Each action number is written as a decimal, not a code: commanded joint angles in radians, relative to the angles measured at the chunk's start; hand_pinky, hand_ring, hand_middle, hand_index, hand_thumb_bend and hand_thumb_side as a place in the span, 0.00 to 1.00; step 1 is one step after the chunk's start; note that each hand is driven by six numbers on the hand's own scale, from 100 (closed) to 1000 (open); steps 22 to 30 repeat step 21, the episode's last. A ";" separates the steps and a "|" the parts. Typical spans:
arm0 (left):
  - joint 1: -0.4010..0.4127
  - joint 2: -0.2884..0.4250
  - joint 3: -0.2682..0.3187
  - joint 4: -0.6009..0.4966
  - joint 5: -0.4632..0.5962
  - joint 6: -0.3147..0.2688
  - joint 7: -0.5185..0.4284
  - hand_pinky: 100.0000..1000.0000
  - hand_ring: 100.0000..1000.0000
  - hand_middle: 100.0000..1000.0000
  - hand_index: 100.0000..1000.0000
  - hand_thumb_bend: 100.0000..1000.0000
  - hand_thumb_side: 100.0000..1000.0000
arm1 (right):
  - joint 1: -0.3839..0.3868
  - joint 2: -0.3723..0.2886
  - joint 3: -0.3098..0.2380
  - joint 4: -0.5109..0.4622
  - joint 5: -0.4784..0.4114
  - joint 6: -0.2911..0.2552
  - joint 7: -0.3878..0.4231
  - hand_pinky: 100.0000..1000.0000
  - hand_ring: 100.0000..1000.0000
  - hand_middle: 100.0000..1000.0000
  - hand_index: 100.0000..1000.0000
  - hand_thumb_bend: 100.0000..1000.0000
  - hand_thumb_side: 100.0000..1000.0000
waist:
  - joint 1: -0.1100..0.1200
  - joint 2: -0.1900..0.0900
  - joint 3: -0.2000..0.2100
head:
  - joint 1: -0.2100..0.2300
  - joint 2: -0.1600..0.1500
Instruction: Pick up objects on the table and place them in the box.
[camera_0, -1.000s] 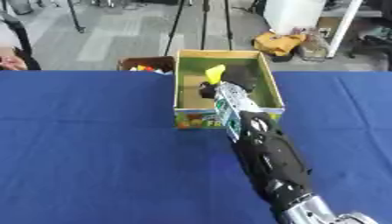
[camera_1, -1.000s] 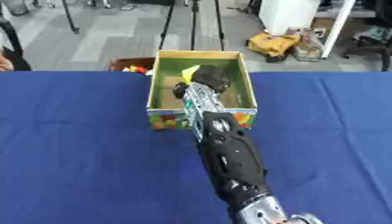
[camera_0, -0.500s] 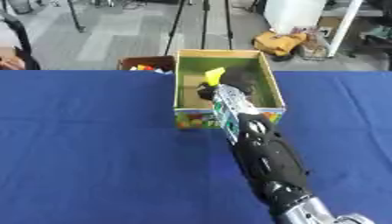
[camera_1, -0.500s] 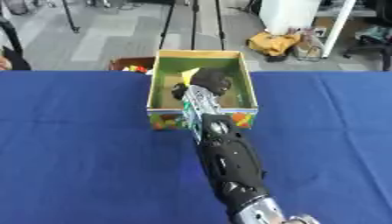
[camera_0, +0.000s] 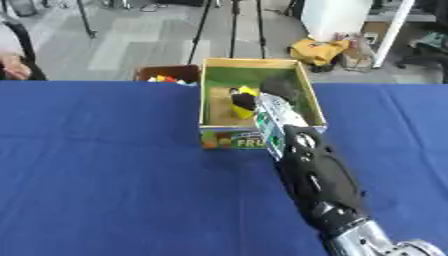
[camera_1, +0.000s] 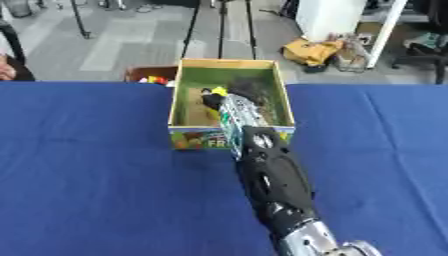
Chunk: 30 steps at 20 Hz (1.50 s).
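Left eye view: my right arm (camera_0: 317, 175), black with a silver joint near the lower edge, reaches from the lower right across the blue cloth-covered table (camera_0: 105, 175) and over the near wall of the open cardboard box with a green interior and printed fruit lettering on its front (camera_0: 224, 138). My right hand (camera_0: 269, 102) lies inside the box, above its right half. Its dark fingers (camera_0: 278, 86) point toward the far wall; whether they are spread or curled I cannot tell, since the wrist covers them. A yellow object (camera_0: 242, 107) rests on the box floor just left of the hand, with a small dark shape touching it; whether the hand touches the yellow object cannot be made out. Behind the box's far left corner, beyond the table's far edge, stands a brown container holding small multicoloured pieces (camera_0: 166, 76).
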 joint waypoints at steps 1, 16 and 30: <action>-0.007 0.016 0.002 -0.018 0.004 -0.001 0.003 0.55 0.68 0.84 0.97 0.00 1.00 | -0.028 -0.042 0.014 -0.004 -0.029 -0.017 -0.005 0.92 0.95 0.83 0.86 0.40 0.84 | 0.004 -0.024 0.000 | -0.005 -0.014; 0.011 0.021 0.008 -0.018 0.005 0.001 0.016 0.55 0.67 0.84 0.97 0.00 1.00 | -0.036 -0.131 0.119 -0.313 -0.182 -0.151 -0.065 0.94 0.91 0.79 0.85 0.35 0.87 | 0.014 -0.059 -0.024 | 0.026 0.017; 0.015 0.027 0.009 -0.018 0.007 0.001 0.023 0.55 0.67 0.84 0.97 0.00 1.00 | -0.003 -0.193 0.175 -0.466 -0.236 -0.185 -0.048 0.93 0.91 0.79 0.85 0.31 0.91 | 0.017 -0.076 -0.038 | 0.042 0.031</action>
